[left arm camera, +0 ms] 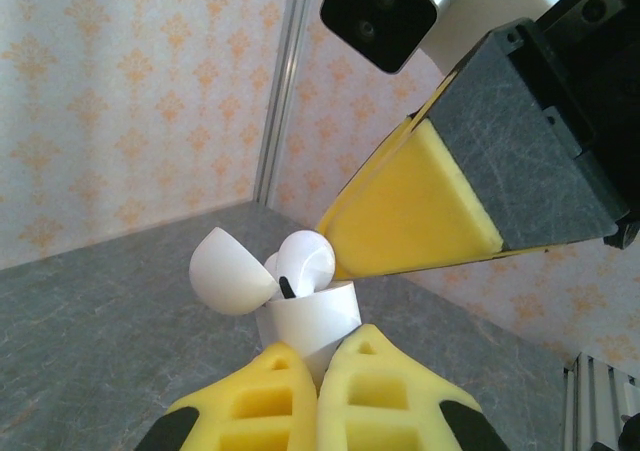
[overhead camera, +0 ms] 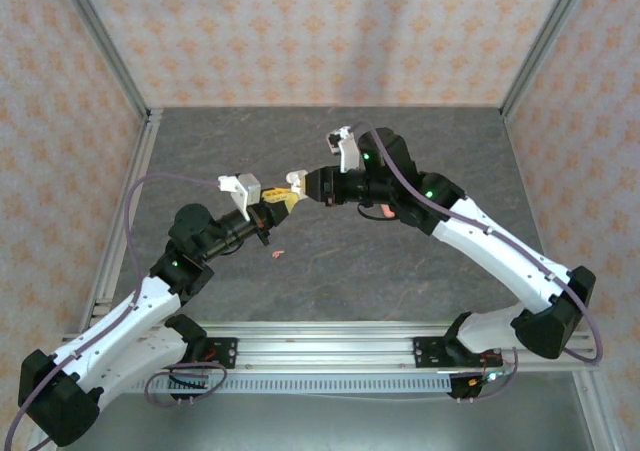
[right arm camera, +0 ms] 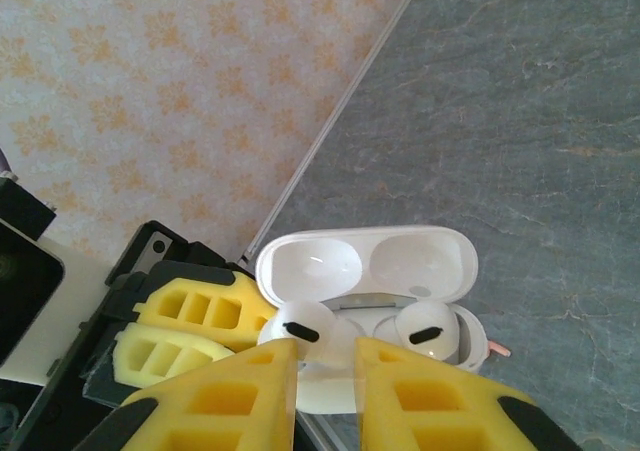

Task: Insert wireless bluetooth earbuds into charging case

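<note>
Your left gripper [left arm camera: 322, 359] is clamped on the glossy, rounded white charging case [right arm camera: 365, 261]. At its open mouth, the right gripper's [right arm camera: 325, 356] yellow foam fingers stand slightly apart, straddling one smooth earbud [right arm camera: 300, 323]; grip unclear.

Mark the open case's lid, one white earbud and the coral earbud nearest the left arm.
case lid [right arm camera: 365, 256]: right wrist view, inner face.
white earbud [right arm camera: 427, 321]: right wrist view, its head.
coral earbud [overhead camera: 279, 254]: top external view, its middle.

You're working in a robotics lab cell: aluminium frame [overhead camera: 106, 49], patterned backdrop panels [overhead camera: 320, 31], grey tabletop [overhead camera: 330, 291], mounting rails [overhead camera: 330, 349].
</note>
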`<action>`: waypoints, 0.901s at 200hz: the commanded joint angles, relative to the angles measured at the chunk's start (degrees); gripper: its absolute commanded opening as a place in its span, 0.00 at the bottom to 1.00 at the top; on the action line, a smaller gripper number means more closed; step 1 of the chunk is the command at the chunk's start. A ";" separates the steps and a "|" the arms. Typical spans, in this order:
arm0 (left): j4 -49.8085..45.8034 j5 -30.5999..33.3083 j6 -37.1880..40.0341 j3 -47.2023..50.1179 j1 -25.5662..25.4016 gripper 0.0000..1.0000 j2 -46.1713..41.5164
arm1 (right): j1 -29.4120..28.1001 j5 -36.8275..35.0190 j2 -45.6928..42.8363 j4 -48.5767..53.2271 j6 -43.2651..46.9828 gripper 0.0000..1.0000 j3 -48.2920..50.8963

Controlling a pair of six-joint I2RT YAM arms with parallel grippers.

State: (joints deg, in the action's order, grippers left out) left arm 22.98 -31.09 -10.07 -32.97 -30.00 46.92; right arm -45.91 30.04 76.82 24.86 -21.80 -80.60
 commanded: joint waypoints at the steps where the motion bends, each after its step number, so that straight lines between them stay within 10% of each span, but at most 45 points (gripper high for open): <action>1: 0.86 -0.99 0.49 -1.83 -0.32 0.00 -0.86 | 0.53 0.96 0.73 -0.25 1.02 0.22 -2.04; 180: -1.40 -5.08 2.28 -4.64 -0.26 0.00 0.19 | 11.43 7.47 0.85 0.39 -4.28 0.39 -2.65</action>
State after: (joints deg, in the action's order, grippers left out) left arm 21.47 -33.21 -9.02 -34.54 -30.02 46.92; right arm -36.36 33.26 75.24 26.92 -22.59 -81.56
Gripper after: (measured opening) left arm 0.047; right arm 0.391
